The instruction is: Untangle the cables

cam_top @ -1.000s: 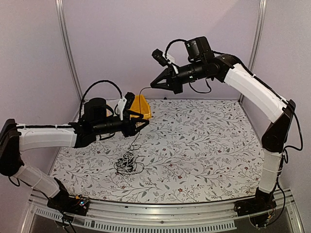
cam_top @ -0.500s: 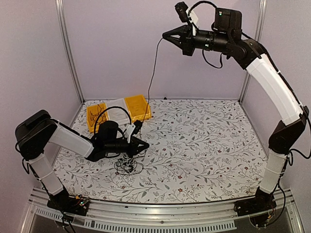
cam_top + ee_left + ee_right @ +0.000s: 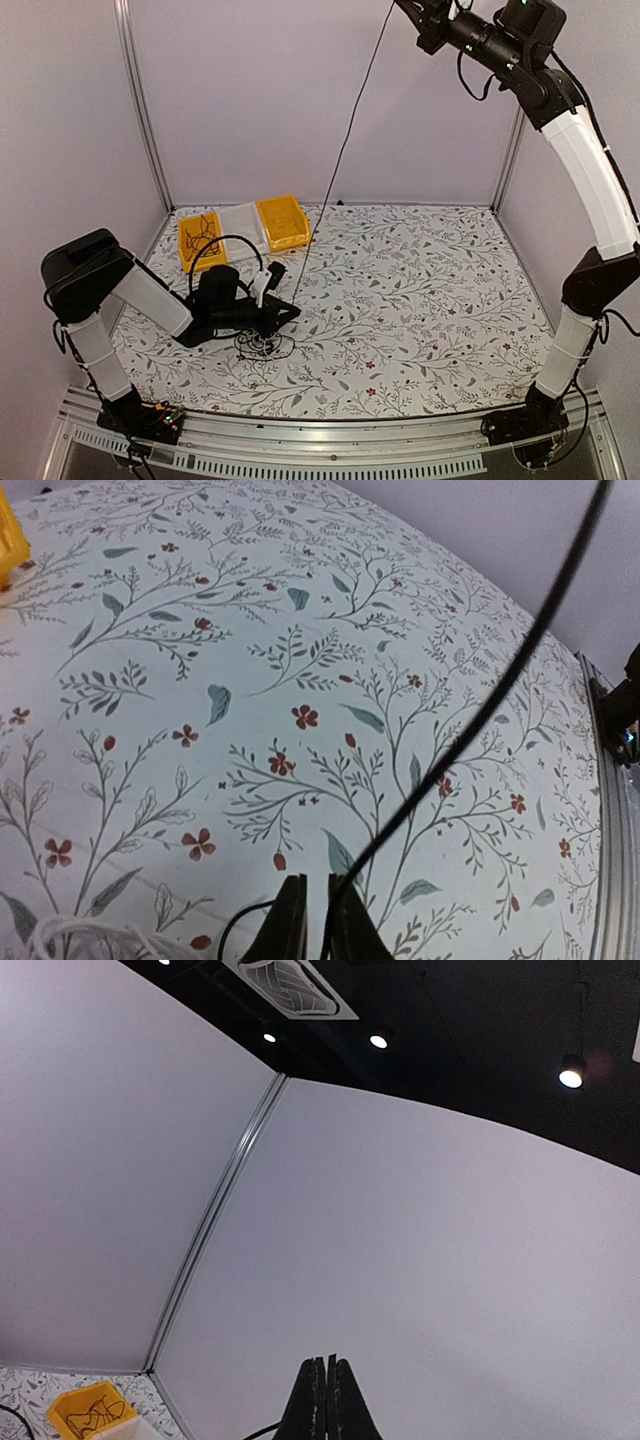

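Floral table [image 3: 420, 300]: bins [image 3: 243, 228], seemingly tangled cables [image 3: 262, 346]

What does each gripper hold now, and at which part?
Both grip one black cable: the right gripper its upper part, the left gripper a lower part beside the tangle.

White arm shells [image 3: 598, 190], black joints [image 3: 600, 280] (looped wiring [image 3: 225, 238])
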Robot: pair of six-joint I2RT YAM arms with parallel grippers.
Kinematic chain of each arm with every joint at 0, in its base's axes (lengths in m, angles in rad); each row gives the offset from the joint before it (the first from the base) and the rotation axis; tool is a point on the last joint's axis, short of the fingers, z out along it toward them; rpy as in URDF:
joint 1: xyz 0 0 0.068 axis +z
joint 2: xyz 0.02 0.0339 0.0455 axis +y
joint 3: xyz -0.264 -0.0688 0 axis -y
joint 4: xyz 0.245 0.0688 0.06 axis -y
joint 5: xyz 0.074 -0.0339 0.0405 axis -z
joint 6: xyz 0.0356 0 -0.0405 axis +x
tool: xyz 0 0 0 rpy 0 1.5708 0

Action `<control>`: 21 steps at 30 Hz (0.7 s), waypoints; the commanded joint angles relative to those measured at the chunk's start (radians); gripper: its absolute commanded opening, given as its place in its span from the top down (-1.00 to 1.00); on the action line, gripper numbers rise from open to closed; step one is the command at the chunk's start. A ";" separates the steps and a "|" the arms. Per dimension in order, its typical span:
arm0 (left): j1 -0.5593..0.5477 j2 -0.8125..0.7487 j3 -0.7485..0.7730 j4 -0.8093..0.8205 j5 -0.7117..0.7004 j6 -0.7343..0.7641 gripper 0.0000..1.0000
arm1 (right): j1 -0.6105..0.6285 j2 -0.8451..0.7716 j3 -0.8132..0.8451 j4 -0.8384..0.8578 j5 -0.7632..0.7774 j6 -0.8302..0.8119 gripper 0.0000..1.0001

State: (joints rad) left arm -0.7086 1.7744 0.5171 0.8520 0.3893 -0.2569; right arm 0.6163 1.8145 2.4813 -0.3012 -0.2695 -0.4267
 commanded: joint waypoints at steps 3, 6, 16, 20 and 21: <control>-0.001 -0.014 -0.090 -0.206 -0.088 0.022 0.75 | -0.043 -0.062 0.088 0.257 0.115 -0.072 1.00; 0.006 -0.066 -0.095 -0.255 -0.087 0.053 0.92 | -0.070 -0.064 0.080 0.219 0.120 -0.063 1.00; 0.009 -0.231 0.040 -0.363 -0.094 0.069 1.00 | -0.194 -0.187 -0.329 0.150 0.095 0.045 1.00; 0.008 -0.288 0.127 -0.424 -0.106 0.065 0.76 | -0.203 -0.236 -0.505 0.132 0.046 0.048 1.00; 0.008 -0.293 0.158 -0.451 -0.112 0.062 0.59 | -0.204 -0.251 -0.555 0.134 0.028 0.048 1.00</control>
State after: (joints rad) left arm -0.7048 1.5284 0.5785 0.4858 0.2977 -0.2012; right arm 0.4179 1.6234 2.0594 -0.1295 -0.1898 -0.4068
